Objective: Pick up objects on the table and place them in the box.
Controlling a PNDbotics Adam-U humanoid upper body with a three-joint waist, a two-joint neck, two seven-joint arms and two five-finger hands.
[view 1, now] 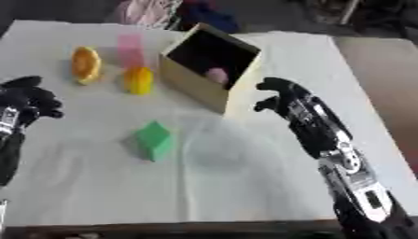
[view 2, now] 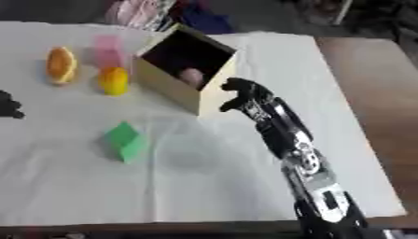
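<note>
A tan wooden box [view 1: 196, 86] stands tilted on the white cloth, its dark opening facing up, with a small pink thing [view 1: 217, 76] inside. My right hand [view 1: 277, 95] hangs just right of the box's near corner, fingers curled and holding nothing. A green block [view 1: 153, 140] lies in front of the box to the left. A yellow object [view 1: 139, 80], an orange round object [view 1: 86, 64] and a pink block [view 1: 130, 49] sit left of the box. My left hand [view 1: 29, 100] shows at the left edge, fingers curled, apart from all objects.
The white cloth [view 1: 245, 186] covers the table down to its front edge. Brown table top lies past the right side of the cloth. Pink and blue things [view 1: 204, 11] lie beyond the far edge.
</note>
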